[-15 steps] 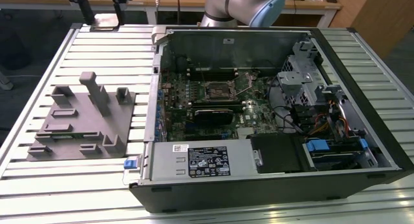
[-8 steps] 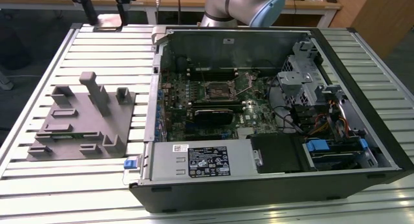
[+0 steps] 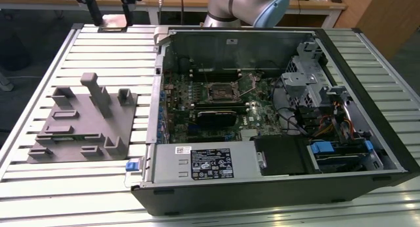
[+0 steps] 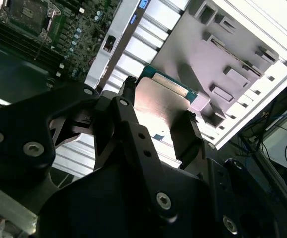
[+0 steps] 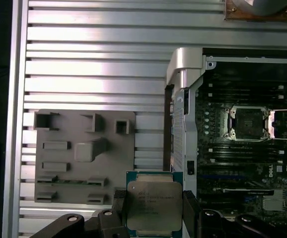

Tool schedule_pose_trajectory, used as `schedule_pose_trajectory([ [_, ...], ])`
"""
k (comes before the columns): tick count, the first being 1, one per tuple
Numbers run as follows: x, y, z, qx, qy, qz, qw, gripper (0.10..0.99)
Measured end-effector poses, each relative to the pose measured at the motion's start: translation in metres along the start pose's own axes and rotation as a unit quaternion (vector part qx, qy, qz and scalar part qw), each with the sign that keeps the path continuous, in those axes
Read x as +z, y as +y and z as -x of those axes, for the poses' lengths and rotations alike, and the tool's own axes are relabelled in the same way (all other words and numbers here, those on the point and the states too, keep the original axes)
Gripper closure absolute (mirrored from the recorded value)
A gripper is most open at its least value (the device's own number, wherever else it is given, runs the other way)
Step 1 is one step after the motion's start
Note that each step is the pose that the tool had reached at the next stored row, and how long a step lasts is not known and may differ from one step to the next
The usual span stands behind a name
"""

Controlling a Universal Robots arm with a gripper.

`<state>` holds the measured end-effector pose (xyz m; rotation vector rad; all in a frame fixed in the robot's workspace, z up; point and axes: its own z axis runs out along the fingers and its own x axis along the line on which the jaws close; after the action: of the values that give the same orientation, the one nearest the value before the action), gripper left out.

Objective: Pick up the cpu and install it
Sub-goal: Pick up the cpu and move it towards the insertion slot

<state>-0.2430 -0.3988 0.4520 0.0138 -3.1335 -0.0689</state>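
Black fingers (image 5: pixel 189 210) of the gripper (image 5: pixel 154 214) are clamped on two opposite edges of the cpu (image 5: pixel 153 203), whose silver-grey top faces the first wrist view with a green rim showing. The cpu is held up in the air over the slatted metal table (image 5: pixel 94 64), showing between the grey tray (image 5: pixel 66 134) and the open computer case (image 5: pixel 185 64). In the exterior view the gripper stands past the tray's far end, and the pale thing between its fingers is probably the cpu. The black socket (image 5: pixel 248 124) on the motherboard (image 5: pixel 218 163) lies well apart from it.
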Motion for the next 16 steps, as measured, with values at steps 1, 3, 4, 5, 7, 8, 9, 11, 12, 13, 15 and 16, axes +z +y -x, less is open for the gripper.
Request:
schedule_pose_trajectory([
  [1,0.0,0.0,0.0006,0.0,0.0,0.0,1.0,0.549],
  [3,0.0001,0.0,0.0016,0.0,0.0,0.0,1.0,0.549],
  [4,0.0001,0.0,0.0022,0.0,0.0,0.0,1.0,0.549],
  [5,0.0001,0.0,0.0028,0.0,0.0,0.0,1.0,0.549],
  [7,0.0002,0.0,0.0042,0.0,0.0,0.0,1.0,0.549],
  [8,0.0002,0.0,0.005,0.0,0.0,0.0,1.0,0.549],
  [9,0.0002,-0.0001,0.0059,0.0,0.0,0.0,1.0,0.549],
  [11,0.0002,-0.0001,0.0076,0.0,0.0,0.0,1.0,0.549],
  [12,0.0002,-0.0001,0.0083,0.0,0.0,0.0,1.0,0.549],
  [13,0.0003,-0.0001,0.0091,0.0,0.0,0.0,1.0,0.549],
  [15,0.0003,-0.0001,0.0106,0.0,0.0,0.0,1.0,0.549],
  [16,0.0003,-0.0001,0.0113,0.0,0.0,0.0,1.0,0.549],
])
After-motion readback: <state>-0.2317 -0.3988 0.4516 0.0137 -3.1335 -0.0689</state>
